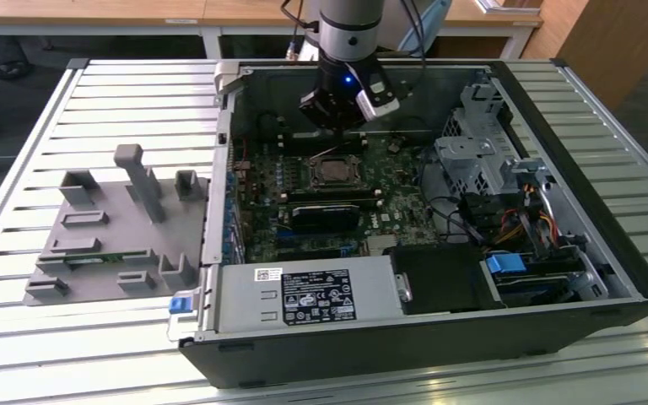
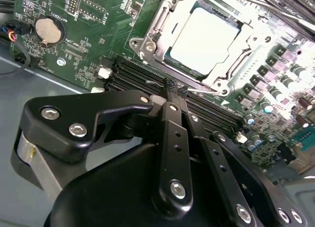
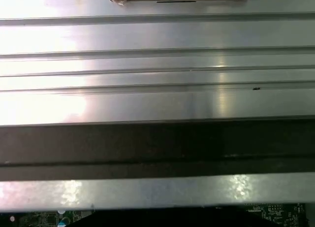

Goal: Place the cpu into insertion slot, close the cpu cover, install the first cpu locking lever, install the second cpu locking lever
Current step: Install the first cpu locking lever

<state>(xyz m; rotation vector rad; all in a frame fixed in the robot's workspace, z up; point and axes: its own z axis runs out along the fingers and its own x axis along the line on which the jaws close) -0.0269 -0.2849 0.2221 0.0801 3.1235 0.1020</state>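
Observation:
The cpu (image 2: 204, 35) lies flat in the insertion slot (image 2: 140, 46), its pale metal top showing through the window of the cpu cover (image 2: 248, 42). That silver frame is down over the socket. In the exterior view the socket with the cpu (image 1: 333, 174) sits mid-motherboard, and my gripper (image 1: 341, 114) hangs just behind it, inside the case. In the second wrist view my gripper (image 2: 177, 86) is shut, its black fingers (image 2: 170, 113) pressed side by side, tips just short of the socket's near edge. A thin wire locking lever (image 2: 199, 90) ends right beside the tips.
The open computer case (image 1: 594, 169) rests on a slatted metal table (image 3: 157, 89). Black memory slots (image 2: 130, 77) run beneath my fingers, beside the socket. A coin battery (image 2: 47, 30) sits on the board. A grey fixture tray (image 1: 110, 228) lies at the exterior view's left.

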